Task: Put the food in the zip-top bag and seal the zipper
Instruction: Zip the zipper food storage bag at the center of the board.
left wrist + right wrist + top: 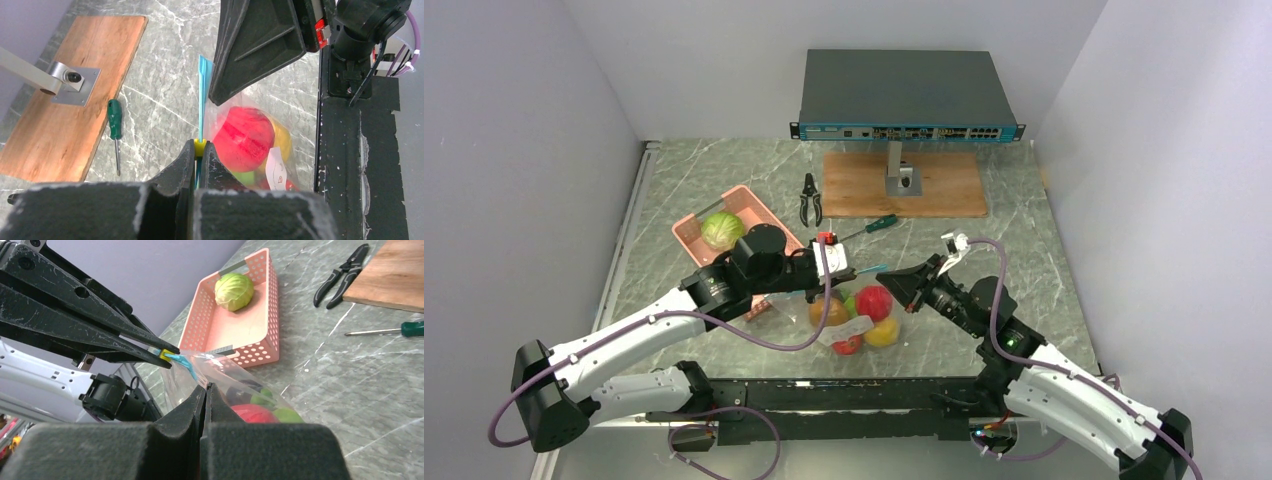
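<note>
The clear zip-top bag lies near the table's front, holding food: a red fruit, a yellow one and an orange one. Its teal zipper runs between my two grippers. My left gripper is shut on the zipper at its yellow slider. My right gripper is shut on the bag's clear edge close to the zipper's other end. In the top view the left gripper and right gripper face each other above the bag. A green cabbage sits in the pink basket.
Behind the bag are a green-handled screwdriver, black pliers and a wooden board carrying a network switch on a metal stand. The pink basket stands at the left. Grey walls close in both sides.
</note>
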`<state>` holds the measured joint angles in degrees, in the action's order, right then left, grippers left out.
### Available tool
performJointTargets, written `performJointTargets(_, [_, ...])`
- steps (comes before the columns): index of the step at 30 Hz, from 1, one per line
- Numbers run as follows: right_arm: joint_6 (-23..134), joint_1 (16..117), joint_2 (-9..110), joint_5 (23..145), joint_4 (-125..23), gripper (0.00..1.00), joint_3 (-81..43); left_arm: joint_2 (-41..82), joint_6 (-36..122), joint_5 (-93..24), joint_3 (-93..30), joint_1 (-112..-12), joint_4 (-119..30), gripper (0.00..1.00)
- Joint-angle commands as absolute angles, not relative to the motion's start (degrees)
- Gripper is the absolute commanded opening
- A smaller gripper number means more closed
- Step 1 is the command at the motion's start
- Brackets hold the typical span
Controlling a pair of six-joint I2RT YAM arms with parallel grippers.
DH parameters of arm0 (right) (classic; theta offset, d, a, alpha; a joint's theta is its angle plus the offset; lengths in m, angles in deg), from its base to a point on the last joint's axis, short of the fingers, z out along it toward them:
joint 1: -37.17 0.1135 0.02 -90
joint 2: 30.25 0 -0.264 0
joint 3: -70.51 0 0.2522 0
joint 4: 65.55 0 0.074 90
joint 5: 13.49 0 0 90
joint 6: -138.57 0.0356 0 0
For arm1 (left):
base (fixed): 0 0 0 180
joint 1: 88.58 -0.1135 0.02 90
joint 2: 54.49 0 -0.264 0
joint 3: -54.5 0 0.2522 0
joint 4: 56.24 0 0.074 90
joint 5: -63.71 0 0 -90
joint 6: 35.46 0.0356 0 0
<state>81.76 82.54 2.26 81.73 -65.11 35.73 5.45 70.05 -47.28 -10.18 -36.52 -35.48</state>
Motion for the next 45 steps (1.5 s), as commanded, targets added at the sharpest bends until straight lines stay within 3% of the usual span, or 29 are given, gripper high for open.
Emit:
performJointTargets(1, [80.5, 81.7, -0.7, 74.7, -63.8, 0.0, 35.1, 3.5, 71.3, -44.5, -11.3, -36.7, -33.1, 0.0])
performJointTargets(11, [78.2, 81.7, -3.8, 74.5, -59.7, 0.0, 34.4, 2.2, 72.3, -44.3, -10.1, -36.9, -33.9, 0.0])
performJointTargets(28, [76.8, 81.7, -20.5, 47.2, -40.2, 0.0, 30.9, 1.9, 74.7, -40.2, -10.1, -38.0, -32.2, 0.0])
performJointTargets(45, [75.4, 81.7, -22.7, 40.7, -36.0, 0.0, 29.2, 0.8, 75.8, -37.9, -9.6, -39.1, -31.5, 0.0])
